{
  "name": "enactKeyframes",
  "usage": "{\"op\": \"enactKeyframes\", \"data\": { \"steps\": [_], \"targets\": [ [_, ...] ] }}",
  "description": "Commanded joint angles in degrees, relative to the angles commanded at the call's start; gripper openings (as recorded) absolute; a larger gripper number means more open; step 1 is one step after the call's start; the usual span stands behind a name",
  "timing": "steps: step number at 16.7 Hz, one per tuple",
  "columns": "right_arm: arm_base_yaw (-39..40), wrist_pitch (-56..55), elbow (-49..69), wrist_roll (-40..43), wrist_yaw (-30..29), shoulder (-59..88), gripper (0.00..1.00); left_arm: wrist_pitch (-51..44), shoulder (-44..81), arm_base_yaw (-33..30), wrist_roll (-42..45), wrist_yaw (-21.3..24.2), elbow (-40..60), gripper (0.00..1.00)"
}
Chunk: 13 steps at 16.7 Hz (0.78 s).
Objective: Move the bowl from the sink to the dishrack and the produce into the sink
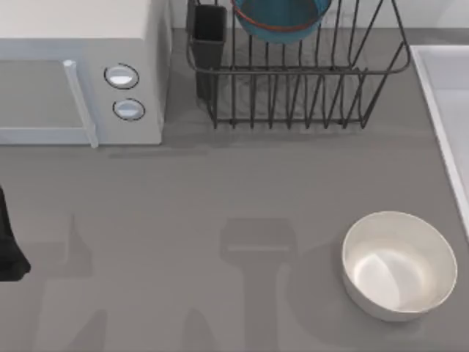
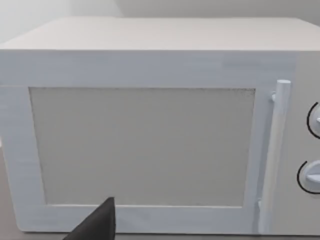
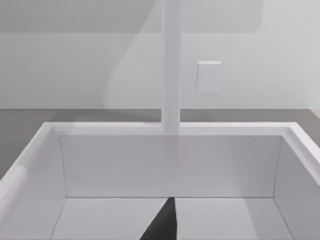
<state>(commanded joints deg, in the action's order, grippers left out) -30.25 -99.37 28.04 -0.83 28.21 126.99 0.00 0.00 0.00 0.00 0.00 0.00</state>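
The grey table [image 1: 242, 191] carries a white microwave [image 1: 80, 66] at its far left, the black wire dishrack [image 1: 293, 81] at the back, and the pale sink [image 1: 447, 103] at the right edge. In the right wrist view the sink's basin [image 3: 170, 165] looks bare, with a white faucet post [image 3: 171, 65] rising behind it. The teal bowl [image 1: 282, 18] already sits in the dishrack beside the dark utensil cup [image 1: 209, 33], so I'd judge the first half of the job done and the produce step now in hand. A larger white bowl [image 1: 399, 264] stands near the front right, with nothing red visible inside it, and I can't spot the produce from here. The left arm [image 1: 9, 242] waits at the table's left edge facing the microwave door [image 2: 145, 145]; a dark tip of the left gripper [image 2: 97, 224] shows, and one of the right gripper [image 3: 162, 224] over the sink, but whether either is open I cannot tell. The next move calls for finding the red item first.
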Motion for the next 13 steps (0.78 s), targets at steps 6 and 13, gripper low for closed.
{"op": "enactKeyframes", "data": {
  "steps": [6, 13],
  "targets": [
    [0.0, 0.0, 0.0, 0.0, 0.0, 0.0, 1.00, 0.0, 0.0, 0.0, 0.0, 0.0, 0.0, 1.00],
    [0.2, 0.5, -0.4, 0.2, -0.2, -0.5, 1.00, 0.0, 0.0, 0.0, 0.0, 0.0, 0.0, 1.00]
  ]
}}
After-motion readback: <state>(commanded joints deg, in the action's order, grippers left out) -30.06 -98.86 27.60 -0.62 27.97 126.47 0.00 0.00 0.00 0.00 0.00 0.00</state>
